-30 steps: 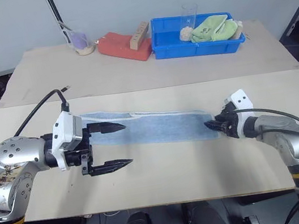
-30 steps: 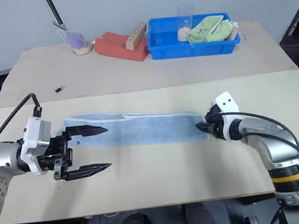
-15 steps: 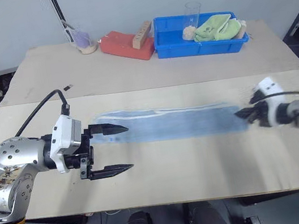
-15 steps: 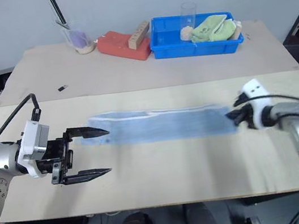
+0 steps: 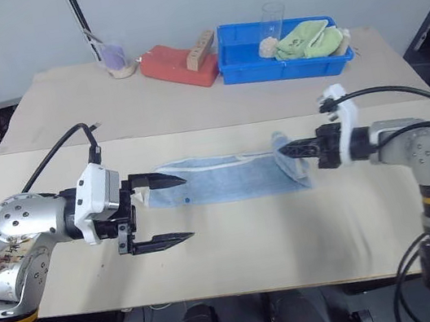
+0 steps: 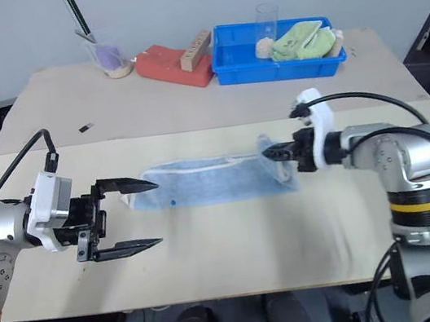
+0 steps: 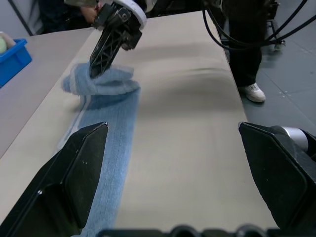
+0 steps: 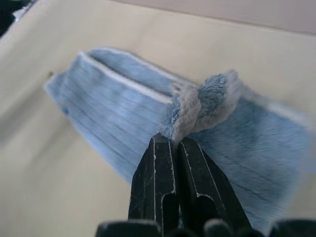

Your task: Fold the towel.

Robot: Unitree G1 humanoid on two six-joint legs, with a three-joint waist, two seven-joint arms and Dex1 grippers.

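While flat lengthwise left-right, the towel (image 5: 226, 180), right end raised in right gripper (image 5: 282, 149) clenched jaws; left gripper (image 5: 173, 209) jaws released.

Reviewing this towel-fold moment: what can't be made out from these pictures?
- How much towel sits between the shut right tool: its black fingers cover the pinched hem.
- The towel's underside beneath the lifted end, hidden by the fold, eye views.
- Contents of the blue bin behind the green cloth: too small.
- The towel's near end, left wrist view: covered by the open left tool.
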